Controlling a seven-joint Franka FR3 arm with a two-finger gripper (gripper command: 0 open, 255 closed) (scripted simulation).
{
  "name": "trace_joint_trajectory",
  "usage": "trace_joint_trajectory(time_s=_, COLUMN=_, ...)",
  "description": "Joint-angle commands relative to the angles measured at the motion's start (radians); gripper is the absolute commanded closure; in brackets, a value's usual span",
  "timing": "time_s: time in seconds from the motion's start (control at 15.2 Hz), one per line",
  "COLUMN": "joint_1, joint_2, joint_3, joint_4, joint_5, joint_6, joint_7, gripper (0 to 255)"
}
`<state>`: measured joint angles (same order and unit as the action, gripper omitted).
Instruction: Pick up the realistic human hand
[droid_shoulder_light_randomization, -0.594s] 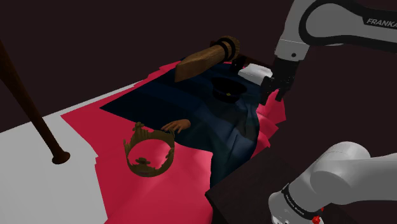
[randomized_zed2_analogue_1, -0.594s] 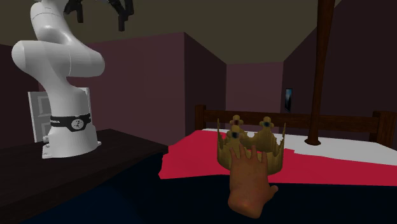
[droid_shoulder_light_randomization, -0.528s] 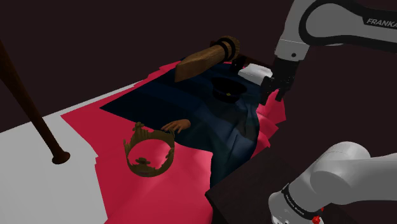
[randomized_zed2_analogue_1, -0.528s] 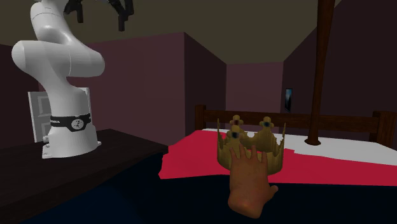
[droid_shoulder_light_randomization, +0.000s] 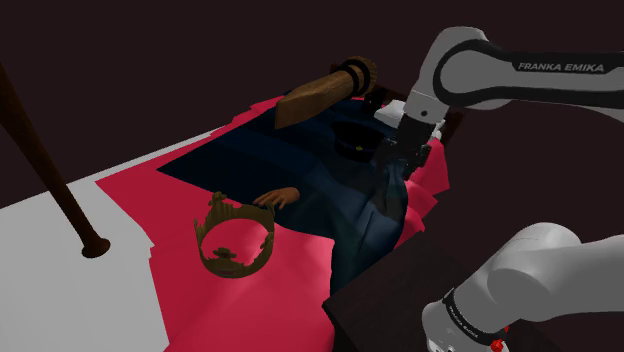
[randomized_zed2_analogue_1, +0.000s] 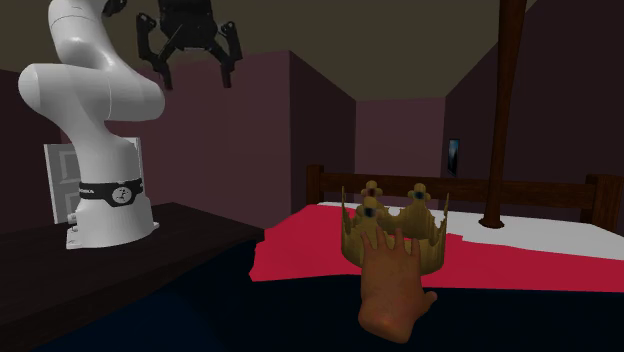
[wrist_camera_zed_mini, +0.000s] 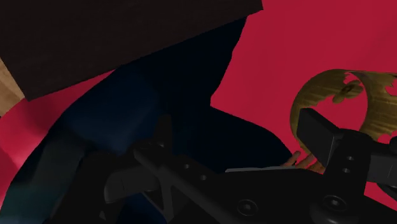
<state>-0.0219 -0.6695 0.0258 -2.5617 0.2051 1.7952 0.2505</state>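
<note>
I see my black two-finger hand (randomized_zed2_analogue_1: 197, 78) released, its fingers spread wide with nothing between them. In the shoulder view it hangs above the dark blue blanket (droid_shoulder_light_randomization: 340, 190) on the bed, well apart from the flesh-coloured human hand model (droid_shoulder_light_randomization: 278, 197). That model lies flat at the blanket's edge, where the red bed cover (droid_shoulder_light_randomization: 200, 300) begins. Its fingertips are just beside a spiky gold crown (droid_shoulder_light_randomization: 235, 240), off toward the shoulder view's lower left of my hand.
</note>
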Motion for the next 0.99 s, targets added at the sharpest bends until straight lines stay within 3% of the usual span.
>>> trace_joint_trajectory(time_s=0.0, joint_1=0.006, joint_2=0.039, joint_3=0.011, joint_4=-0.035, joint_5=0.054, joint_6=0.098, joint_7=0.034, gripper=0)
trace_joint_trajectory(time_s=0.53, joint_1=0.062, joint_2=0.267, joint_3=0.039, joint_4=-0.09, joint_5=0.299, joint_6=0.476, joint_7=0.09, gripper=0)
trace_joint_trajectory(time_s=0.92, joint_1=0.136, joint_2=0.502, joint_3=0.041, joint_4=-0.035, joint_5=0.57, joint_6=0.726, joint_7=0.029, gripper=0)
